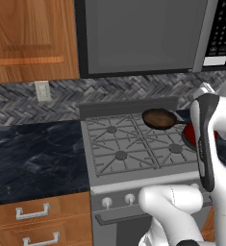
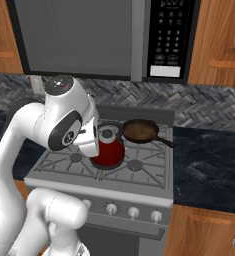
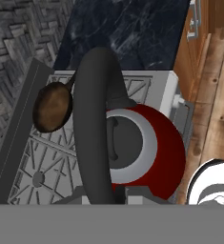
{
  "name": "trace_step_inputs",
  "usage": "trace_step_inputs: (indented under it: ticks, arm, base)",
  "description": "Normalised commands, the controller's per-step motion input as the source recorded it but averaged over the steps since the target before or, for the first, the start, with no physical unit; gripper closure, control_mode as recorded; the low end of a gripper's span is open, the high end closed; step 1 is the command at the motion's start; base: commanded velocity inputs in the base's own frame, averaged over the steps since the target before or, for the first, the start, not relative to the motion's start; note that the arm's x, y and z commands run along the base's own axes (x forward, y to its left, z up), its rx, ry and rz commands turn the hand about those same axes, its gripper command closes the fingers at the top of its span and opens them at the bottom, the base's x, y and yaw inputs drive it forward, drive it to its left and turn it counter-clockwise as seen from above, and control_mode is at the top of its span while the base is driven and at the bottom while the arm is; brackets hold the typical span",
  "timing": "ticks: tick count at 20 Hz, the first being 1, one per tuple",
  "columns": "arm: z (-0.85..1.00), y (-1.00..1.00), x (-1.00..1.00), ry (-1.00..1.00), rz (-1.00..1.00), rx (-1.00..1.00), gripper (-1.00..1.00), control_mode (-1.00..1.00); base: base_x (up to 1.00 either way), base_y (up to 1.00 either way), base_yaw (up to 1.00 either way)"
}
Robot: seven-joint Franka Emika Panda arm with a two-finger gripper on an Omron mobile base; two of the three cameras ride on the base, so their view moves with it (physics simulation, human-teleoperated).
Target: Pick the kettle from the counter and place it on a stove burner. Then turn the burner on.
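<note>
Gripping one kettle by its handle, jaws clamped; one skillet; four burners.

Both base views look down over the stove, from seven and five o'clock; the hand view hangs close above the kettle.

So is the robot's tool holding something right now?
Tool: shut on the kettle, gripping its dark handle over the stove.
</note>
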Motion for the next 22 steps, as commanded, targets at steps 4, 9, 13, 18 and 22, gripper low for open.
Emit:
trace_step_inputs:
  ticks: [4,9,13,18,22]
  arm:
    - [-0.04,-0.01,0.02,0.00,0.00,0.00,1.00,-1.00]
    - [0.00,-0.07,0.00,0.00,0.00,-0.01,1.00,-1.00]
    - [0.00,-0.04,0.00,0.06,0.00,-0.05,1.00,-1.00]
    - [-0.06,-0.06,0.17,0.09,0.00,-0.06,1.00,-1.00]
    - [-0.12,-0.08,0.31,0.04,0.00,-0.05,1.00,-1.00]
  base:
    - [0.00,0.00,0.00]
    - [0.00,0.00,0.00]
    - [0.00,0.00,0.00]
    - [0.00,0.00,0.00]
    - [0.00,0.00,0.00]
